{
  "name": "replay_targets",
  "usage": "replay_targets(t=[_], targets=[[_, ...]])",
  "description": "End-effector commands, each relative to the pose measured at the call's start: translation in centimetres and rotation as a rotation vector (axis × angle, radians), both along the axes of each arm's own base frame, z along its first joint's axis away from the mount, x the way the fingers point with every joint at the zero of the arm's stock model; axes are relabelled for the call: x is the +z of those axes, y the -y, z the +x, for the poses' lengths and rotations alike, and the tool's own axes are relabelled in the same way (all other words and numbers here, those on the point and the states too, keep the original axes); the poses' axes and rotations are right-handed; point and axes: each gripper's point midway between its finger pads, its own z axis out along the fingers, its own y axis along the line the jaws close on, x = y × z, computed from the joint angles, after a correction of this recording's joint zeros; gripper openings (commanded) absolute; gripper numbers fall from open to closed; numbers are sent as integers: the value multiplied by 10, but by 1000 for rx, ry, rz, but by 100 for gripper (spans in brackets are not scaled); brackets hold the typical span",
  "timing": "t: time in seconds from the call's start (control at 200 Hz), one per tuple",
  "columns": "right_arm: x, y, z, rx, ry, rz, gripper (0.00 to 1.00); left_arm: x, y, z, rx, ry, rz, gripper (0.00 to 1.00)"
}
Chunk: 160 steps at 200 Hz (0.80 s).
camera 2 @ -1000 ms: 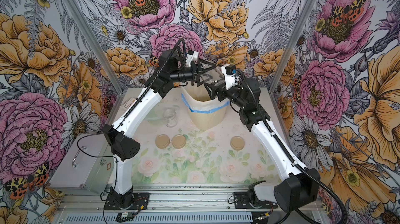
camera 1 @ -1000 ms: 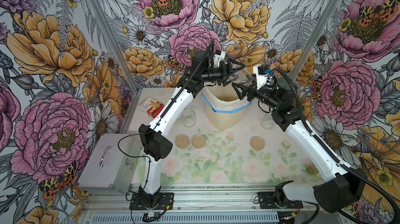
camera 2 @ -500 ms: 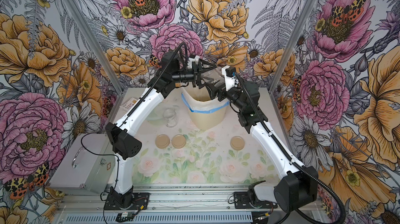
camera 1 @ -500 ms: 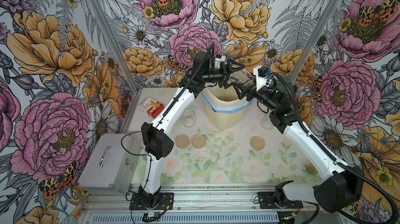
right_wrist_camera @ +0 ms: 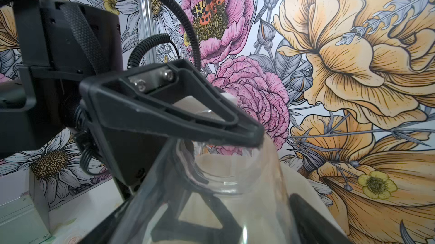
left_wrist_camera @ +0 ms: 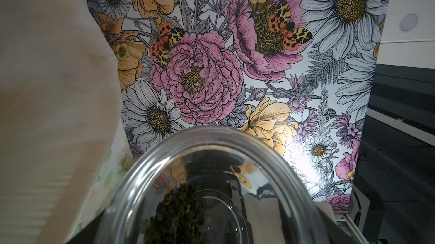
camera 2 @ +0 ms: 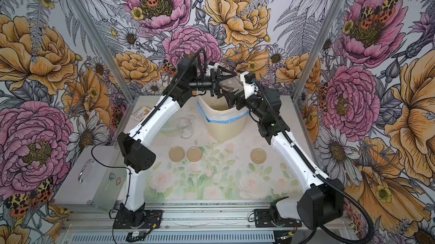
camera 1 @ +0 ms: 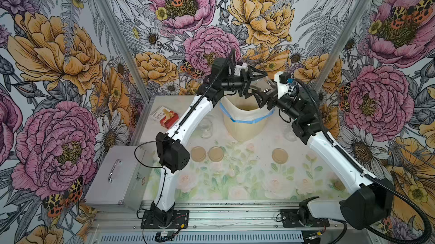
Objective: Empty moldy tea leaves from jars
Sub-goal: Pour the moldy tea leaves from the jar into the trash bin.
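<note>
Above the open top of the cream ribbed bin (camera 1: 244, 127), towards its back rim, the two arms meet around one glass jar (camera 2: 229, 85) held clear of the counter (camera 1: 247, 184). The jar lies close to on its side, its long axis running along the line between the two grippers. Its narrower ringed end, which looks like the mouth, points at the left gripper (camera 1: 259, 82), and its broad end points at the right gripper (camera 1: 266, 89). The left gripper is clamped on that ringed end; in the right wrist view one of its fingers (right_wrist_camera: 188, 118) presses on the glass from above. The right gripper's jaws stand wide on either side of the broad end, and I cannot tell whether they press on the glass. The moldy tea leaves (left_wrist_camera: 179, 209) sit as a dark crumbly clump inside the jar, against its lower wall. On the counter, a second jar (camera 1: 206, 126) stands upright and empty-looking just left of the bin, and a third jar (camera 1: 290, 134) stands right of it, partly behind the right arm. Three tan lids (camera 1: 216, 154) lie flat in front of the bin
</note>
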Motion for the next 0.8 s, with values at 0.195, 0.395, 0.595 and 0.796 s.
replay_targets(t=[0.195, 0.395, 0.595, 0.796], targets=[[12, -3, 6, 3, 19, 15, 95, 37, 2, -14, -50, 75, -93, 60], [4, -2, 5, 1, -7, 16, 98, 47, -5, -9, -34, 74, -148, 60], [13, 0, 3, -5, 20, 24, 99, 39, -3, -12, -42, 69, -124, 60], [19, -4, 3, 25, 19, 22, 83, 36, -1, -13, -47, 68, -114, 61]])
